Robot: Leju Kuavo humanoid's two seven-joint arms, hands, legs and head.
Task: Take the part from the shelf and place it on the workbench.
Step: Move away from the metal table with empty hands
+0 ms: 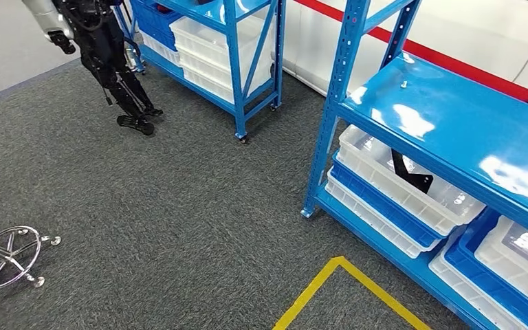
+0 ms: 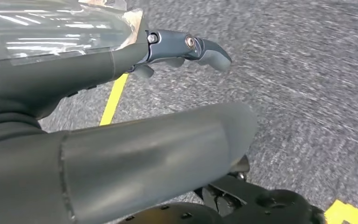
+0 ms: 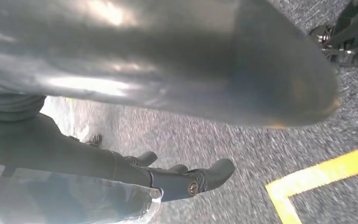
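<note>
A black angular part point(image 1: 409, 172) lies in a white bin point(image 1: 385, 180) on the lower level of the blue shelf point(image 1: 454, 113) at the right. In the left wrist view my left hand point(image 2: 79, 79) hangs over the grey carpet. Its dark fingers point(image 2: 186, 46) are stretched out, apart from the thick thumb point(image 2: 158, 154), and nothing is between them. My right hand point(image 3: 121, 70) hangs the same way, its fingers point(image 3: 186, 182) extended away from the thumb and holding nothing.
A second blue shelf point(image 1: 237, 69) with white bins stands at the back. Another robot's dark legs point(image 1: 120, 82) stand beside it. A chrome chair base point(image 1: 7, 258) sits at the left. Yellow floor tape point(image 1: 344, 275) marks a corner before the near shelf. More bins point(image 1: 509, 268) fill its lower right.
</note>
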